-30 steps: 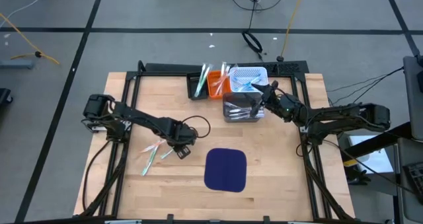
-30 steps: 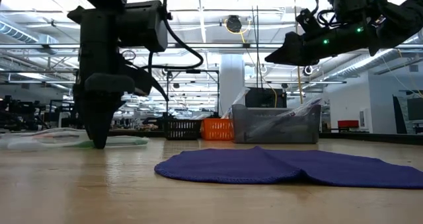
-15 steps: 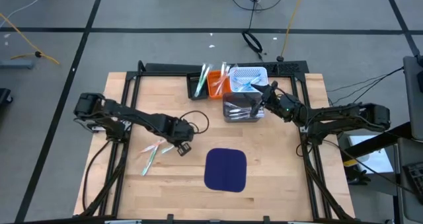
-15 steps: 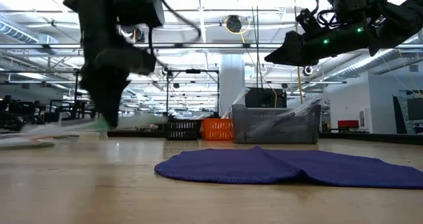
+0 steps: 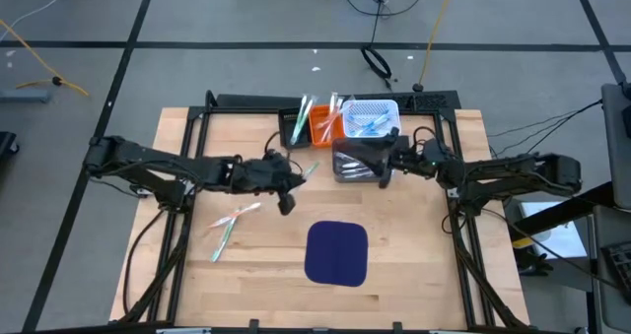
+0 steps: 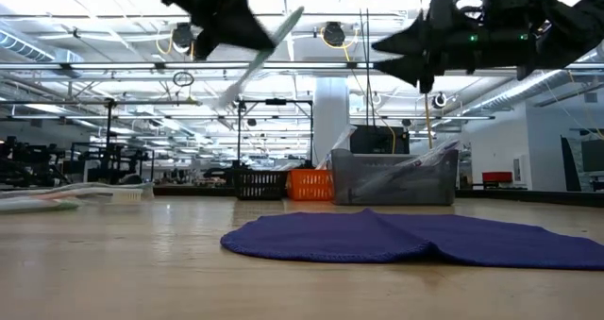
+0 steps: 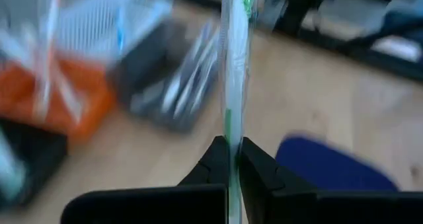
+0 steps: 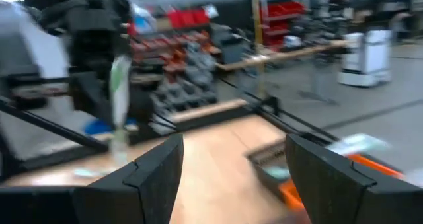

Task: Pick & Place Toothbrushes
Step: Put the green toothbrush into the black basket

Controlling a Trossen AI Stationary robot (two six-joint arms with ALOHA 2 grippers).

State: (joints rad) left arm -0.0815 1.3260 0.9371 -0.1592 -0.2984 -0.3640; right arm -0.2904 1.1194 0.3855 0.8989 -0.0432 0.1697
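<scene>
Here, left gripper [image 5: 288, 179] clamped shut on one toothbrush [image 5: 308, 169], pale with a green stripe, raised well above the table [image 5: 414, 265] between the loose pile and the bins. From the left wrist view, fingers [image 7: 215, 159] pinching the toothbrush partway along the handle, the rest of the stick running straight out ahead. In the low view, same toothbrush [image 6: 266, 46] tilted, high over the blue mat [image 6: 415, 237].

Right gripper [image 5: 378, 163] spread wide, holding nothing, hovering over the grey bin [image 5: 352, 167] and pointing toward the left arm. Looks set to receive, though only a guess.

Other toothbrushes [image 5: 229, 226] lying on the wood to the left of the mat, near each other. More standing in the orange bin [image 5: 322, 125], and some in the white basket [image 5: 373, 117] at the back edge.

Probably very light and fairly stiff, so little squeeze needed. Smooth thin plastic, likely to swivel or slip between narrow fingers. Best gripped mid-handle, across the flat sides, clear of the bristles. For a handover, free end toward the open gripper, enough bare handle showing.
</scene>
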